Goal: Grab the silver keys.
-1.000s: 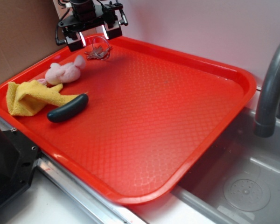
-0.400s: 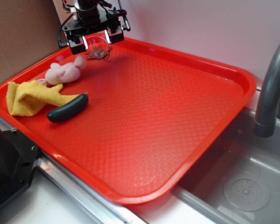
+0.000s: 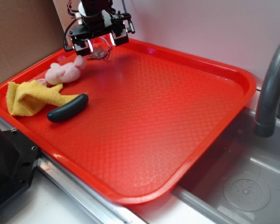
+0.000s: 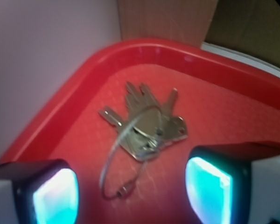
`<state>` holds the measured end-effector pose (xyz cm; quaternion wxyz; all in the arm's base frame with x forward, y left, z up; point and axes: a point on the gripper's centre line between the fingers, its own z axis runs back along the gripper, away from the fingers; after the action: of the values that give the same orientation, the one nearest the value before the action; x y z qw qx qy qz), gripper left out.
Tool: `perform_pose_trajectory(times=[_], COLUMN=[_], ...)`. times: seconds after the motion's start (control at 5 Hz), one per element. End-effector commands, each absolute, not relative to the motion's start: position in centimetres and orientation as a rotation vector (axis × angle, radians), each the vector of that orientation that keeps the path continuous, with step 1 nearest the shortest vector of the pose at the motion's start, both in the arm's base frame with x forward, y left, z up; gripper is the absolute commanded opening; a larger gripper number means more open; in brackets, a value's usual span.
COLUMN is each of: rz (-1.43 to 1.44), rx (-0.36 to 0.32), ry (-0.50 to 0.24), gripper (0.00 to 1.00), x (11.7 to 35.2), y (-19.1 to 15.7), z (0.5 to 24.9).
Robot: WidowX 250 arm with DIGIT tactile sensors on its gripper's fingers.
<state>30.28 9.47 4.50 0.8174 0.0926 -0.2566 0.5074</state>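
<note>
Where the red tray runs into its far left corner, close to the cardboard and the pale wall, the silver keys lie flat on the textured floor of the tray. From the wrist view they show as a fanned bunch of dull grey blades, with a thin wire ring looping out from them toward the camera and ending in a small clasp. The gripper hangs directly over that corner, its black body tilted a little, and its jaws stand apart with nothing between them. In the wrist view the gripper shows its two pads glowing a pale blue-green at the bottom of the frame, one on each side of the wire ring, and the bunch itself sits just beyond the gap. Whether the pads touch the tray I cannot tell; they do not seem to touch the keys.

Along the tray's left edge, near the keys but apart from them, lies a pink plush toy. Just beside it, toward the near left corner, is a crumpled yellow cloth, and a dark green cucumber-shaped object rests against the cloth's inner side. Off the tray's right edge a grey faucet curves up over a steel sink.
</note>
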Motion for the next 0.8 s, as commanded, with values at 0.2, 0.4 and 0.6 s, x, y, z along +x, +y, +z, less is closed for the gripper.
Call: perform_pose_trajectory(times=[0.2, 0.4, 0.6], rz=[1.123, 1.123, 1.131], rx=[0.219, 0.211, 0.218], ry=[-0.542, -0.534, -0.538], gripper=[0.00, 0.00, 0.00], x=[29.6, 29.5, 29.4], y=[12.6, 12.7, 13.0], z=[4.5, 5.1, 5.2])
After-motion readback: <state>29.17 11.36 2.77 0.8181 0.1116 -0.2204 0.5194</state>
